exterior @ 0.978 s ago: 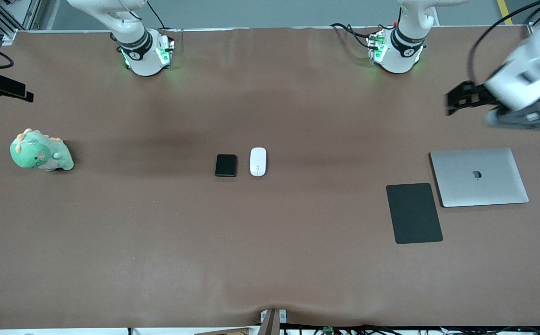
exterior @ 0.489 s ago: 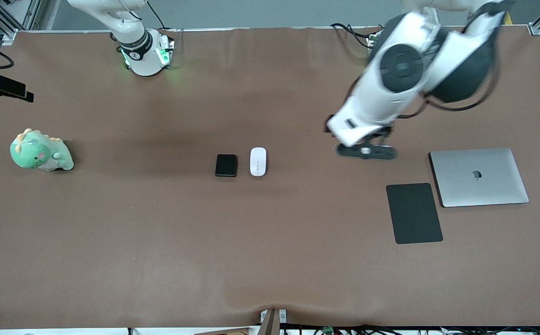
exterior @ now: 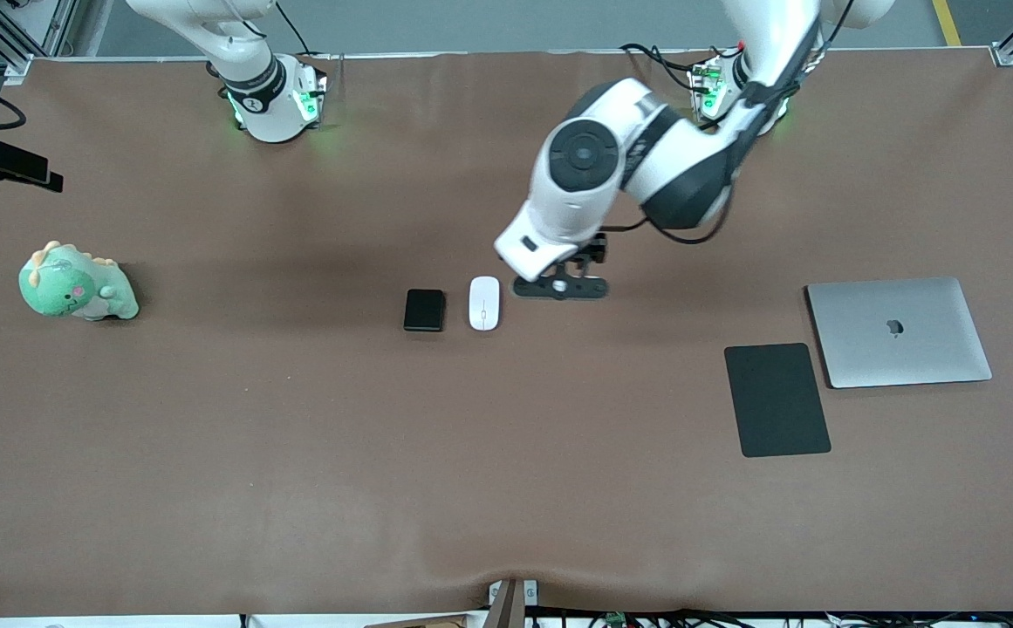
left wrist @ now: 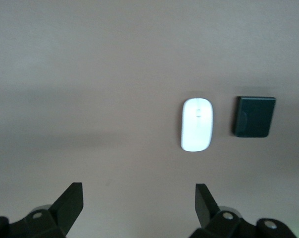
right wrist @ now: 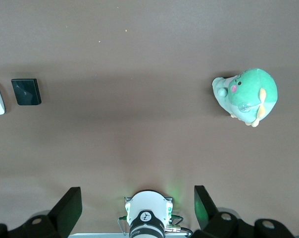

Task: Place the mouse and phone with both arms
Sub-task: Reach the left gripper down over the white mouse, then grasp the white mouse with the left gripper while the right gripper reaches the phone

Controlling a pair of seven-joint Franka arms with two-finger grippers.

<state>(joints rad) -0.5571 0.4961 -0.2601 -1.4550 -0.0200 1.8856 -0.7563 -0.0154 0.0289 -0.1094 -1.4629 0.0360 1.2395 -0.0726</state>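
The left gripper [exterior: 560,286] hangs over the brown table [exterior: 506,488], its fingers [left wrist: 70,202] spread wide with nothing between them. It sits over bare mat just beside the mouse [exterior: 483,303], on the side toward the left arm's end of the table — close to it but not above it and not touching.

The mouse lies flat near the table's middle, and the phone [exterior: 424,310] lies just beside the mouse toward the right arm's end, a narrow gap between them. The tabletop is one plain brown sheet with soft creases.

Well apart from the mouse toward the left arm's end are a closed silver laptop [exterior: 899,331] and, beside it and nearer the front camera, a black mouse pad [exterior: 776,399]. Well apart from the mouse toward the right arm's end sits a green plush dinosaur [exterior: 74,283].

The right gripper [right wrist: 138,206] waits high over its own base, fingers spread and empty — the front view cuts it off at the left edge.
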